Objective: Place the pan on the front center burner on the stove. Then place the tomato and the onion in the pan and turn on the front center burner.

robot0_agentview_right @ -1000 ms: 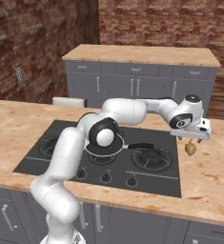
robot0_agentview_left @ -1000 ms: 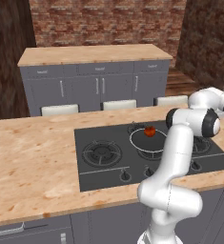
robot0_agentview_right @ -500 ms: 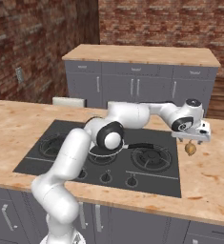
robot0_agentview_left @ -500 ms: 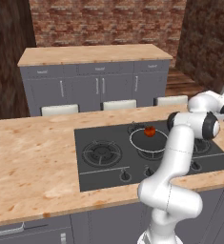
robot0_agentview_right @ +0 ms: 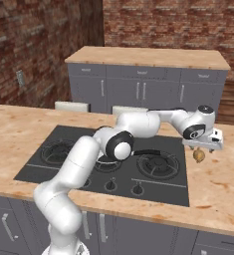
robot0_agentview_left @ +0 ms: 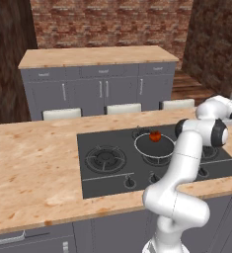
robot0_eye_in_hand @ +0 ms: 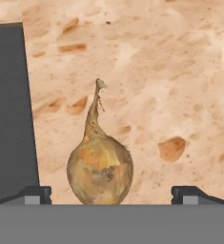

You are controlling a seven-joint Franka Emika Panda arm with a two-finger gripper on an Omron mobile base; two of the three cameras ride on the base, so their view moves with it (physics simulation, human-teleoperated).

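Lowered slightly since before, the spread hand (robot0_eye_in_hand: 111, 195) straddles the onion (robot0_eye_in_hand: 100, 171), whose base is cut off.

Stove (robot0_agentview_left: 107, 179) set into the near counter (robot0_agentview_left: 33, 173). Pan (robot0_agentview_left: 154, 147) on the stove's front center burner, tomato (robot0_agentview_left: 155, 136) inside the pan. Onion (robot0_agentview_right: 199, 156) on the counter just right of the stove, directly below the gripper (robot0_agentview_right: 204, 147), midway between wide-apart jaws. Second counter (robot0_agentview_right: 148, 57) behind, across the aisle.
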